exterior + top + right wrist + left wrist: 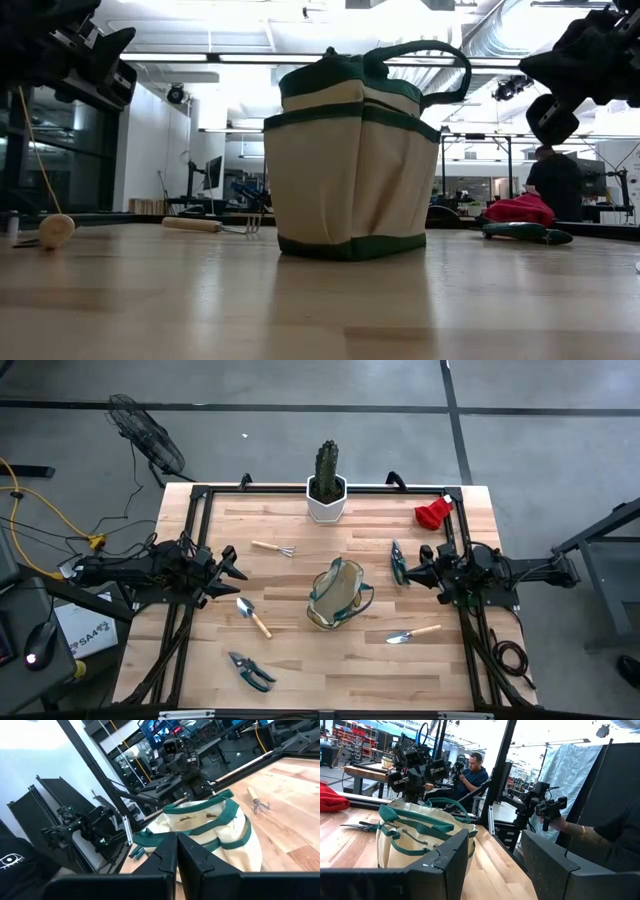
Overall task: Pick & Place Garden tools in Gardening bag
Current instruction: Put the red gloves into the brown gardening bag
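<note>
Left end effector [232, 566] waits open beside the left trowel [252, 616]; the gardening bag [336, 596] stands upright mid-bench, mouth up to take tools; right end effector [414, 571], closed and empty, hovers by the shears [397, 561]

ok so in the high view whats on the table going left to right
pruning shears → trowel → mini rake → cactus → second trowel → red glove

Bright overhead ceiling lights [250, 58] blow out the low view behind the bag [350, 160].
</note>
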{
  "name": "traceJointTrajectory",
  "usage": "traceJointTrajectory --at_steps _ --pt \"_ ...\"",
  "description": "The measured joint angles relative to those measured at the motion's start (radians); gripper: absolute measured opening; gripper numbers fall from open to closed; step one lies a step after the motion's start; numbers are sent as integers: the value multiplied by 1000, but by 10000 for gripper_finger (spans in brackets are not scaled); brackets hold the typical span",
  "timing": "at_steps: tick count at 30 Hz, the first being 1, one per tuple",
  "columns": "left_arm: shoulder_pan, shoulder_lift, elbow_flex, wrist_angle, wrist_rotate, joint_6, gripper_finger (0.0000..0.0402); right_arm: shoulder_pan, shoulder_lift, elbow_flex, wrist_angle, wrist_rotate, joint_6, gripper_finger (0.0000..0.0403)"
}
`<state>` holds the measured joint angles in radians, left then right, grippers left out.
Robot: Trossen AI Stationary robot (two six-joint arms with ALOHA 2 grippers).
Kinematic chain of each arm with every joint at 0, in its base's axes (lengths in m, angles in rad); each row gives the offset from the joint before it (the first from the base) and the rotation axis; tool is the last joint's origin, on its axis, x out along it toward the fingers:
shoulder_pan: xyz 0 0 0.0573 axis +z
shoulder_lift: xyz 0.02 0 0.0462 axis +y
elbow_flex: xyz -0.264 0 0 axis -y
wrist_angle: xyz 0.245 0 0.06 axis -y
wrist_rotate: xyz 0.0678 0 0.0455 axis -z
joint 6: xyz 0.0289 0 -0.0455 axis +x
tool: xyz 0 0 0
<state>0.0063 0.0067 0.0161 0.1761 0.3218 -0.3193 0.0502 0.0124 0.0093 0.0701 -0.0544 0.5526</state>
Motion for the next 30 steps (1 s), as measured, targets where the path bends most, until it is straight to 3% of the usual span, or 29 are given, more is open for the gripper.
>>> traceJointTrajectory --at_steps 6,13,19,25,30 --pt "0 0 0 0 0 0 180 0 0 0 0 4 -4 3" --pt "0 0 0 0 -3 0 180 0 2 0 70 133 5 3" --pt "0 0 0 0 -3 0 180 -1 8 0 64 516 -35 3" --pt "0 0 0 0 -3 0 180 -1 40 1 65 736 -23 3" --pt "0 0 0 0 -3 0 180 -1 106 84 -27 896 30 3"
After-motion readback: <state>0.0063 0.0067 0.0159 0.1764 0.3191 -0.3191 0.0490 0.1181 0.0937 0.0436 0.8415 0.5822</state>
